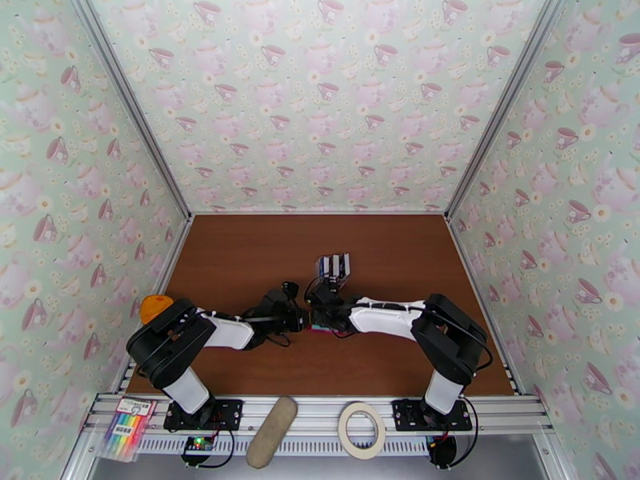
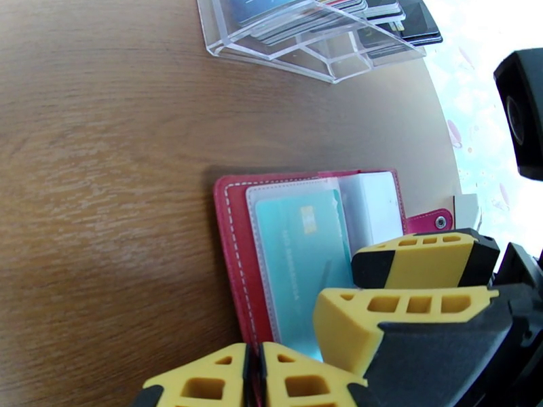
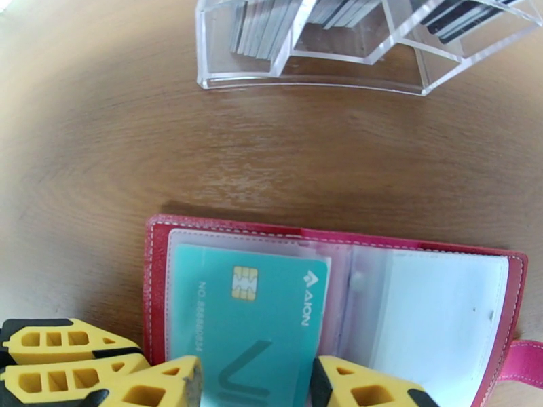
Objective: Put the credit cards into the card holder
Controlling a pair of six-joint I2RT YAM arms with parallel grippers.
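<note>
Card holder (image 3: 157,293) open flat mid-table; clear rack (image 3: 305,55) of spare credit cards (image 2: 407,18) at its 12 o'clock. Left gripper (image 2: 254,381) clenched on red left edge, 9 o'clock. Right gripper (image 3: 256,384) open over teal card (image 3: 258,313), far end seemingly inside sleeve. Push straight toward 9, parallel to stitching, wallet pinned against sliding. Left wrist view adds pinch line and snap tab (image 2: 434,222); right wrist view adds chip, card squareness.
</note>
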